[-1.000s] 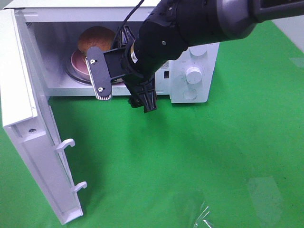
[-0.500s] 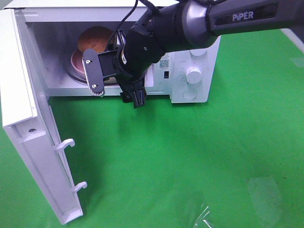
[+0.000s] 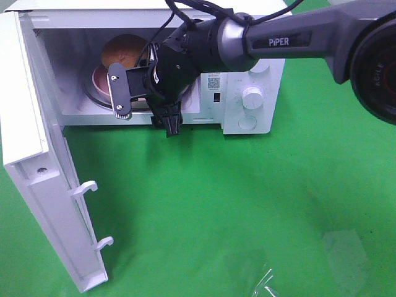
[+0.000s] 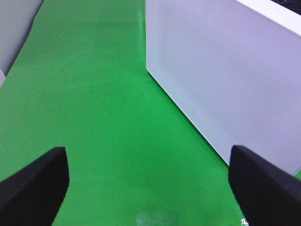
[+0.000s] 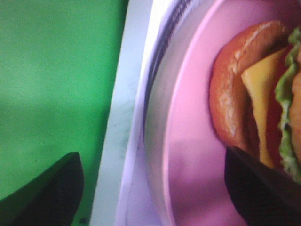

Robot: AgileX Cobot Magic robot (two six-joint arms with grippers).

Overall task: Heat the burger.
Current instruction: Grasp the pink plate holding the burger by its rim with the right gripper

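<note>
Green bench [image 3: 247,216], microwave [image 3: 260,74] door [image 3: 43,185] hanging open. Burger [image 3: 124,51] on its plate [image 3: 102,83] sits inside, just behind the right claw [image 3: 145,111], which is spread wide and empty. Left claw [image 4: 150,183] is wide too. Remaining, I'd say: door shut, dial [image 3: 252,97] turned.

Standing at the back of a green counter [image 3: 260,204]: a white microwave [image 3: 253,71], door [image 3: 43,179] swung wide open to the left, two white latch hooks [image 3: 86,187] jutting from its inner edge. Inside the cavity, a pink plate [image 3: 102,79] on the turntable. On the control panel, a round white knob [image 3: 252,96] above a second dial [image 3: 247,122]. Near the front edge of the counter, a scrap of clear plastic film [image 3: 263,281].
</note>
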